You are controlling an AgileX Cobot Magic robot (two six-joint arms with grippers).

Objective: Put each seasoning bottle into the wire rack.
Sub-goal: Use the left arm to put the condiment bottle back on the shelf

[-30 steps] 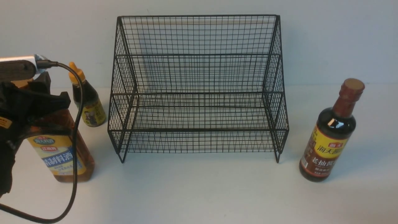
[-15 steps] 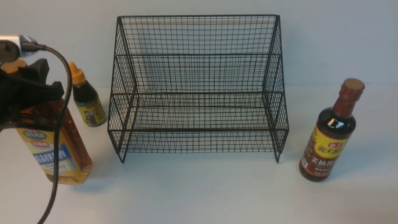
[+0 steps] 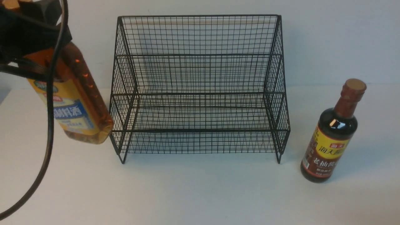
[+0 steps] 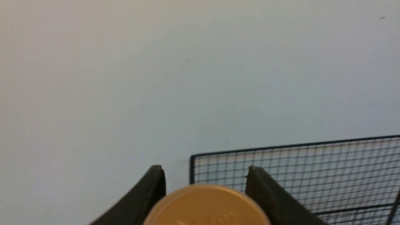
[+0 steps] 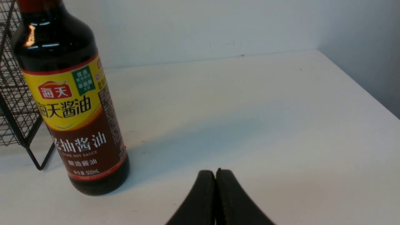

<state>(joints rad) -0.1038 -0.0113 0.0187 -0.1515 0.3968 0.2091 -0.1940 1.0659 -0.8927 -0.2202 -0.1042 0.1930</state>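
Amber bottle (image 3: 78, 106) gripped at left side of wire rack (image 3: 200, 93)

Amber bottle: clear, flat-sided body, glossy yellow-blue label, round tan cap (image 4: 206, 206). It hangs tilted, base by the rack's front left corner; contact with the mesh cannot be told. Left gripper (image 4: 205, 175): 2 curved black fingers, partly spread, clamped on the neck beside the cap.

Rack: black wire grid, stepped tiers, thin legs.

Dark bottle (image 3: 331, 140): shiny, brown-capped, yellow-red label, upright on the table (image 3: 200, 193) right of the rack. Right gripper (image 5: 215, 173): fingers pressed together, holding nothing, low beyond that bottle from the rack.
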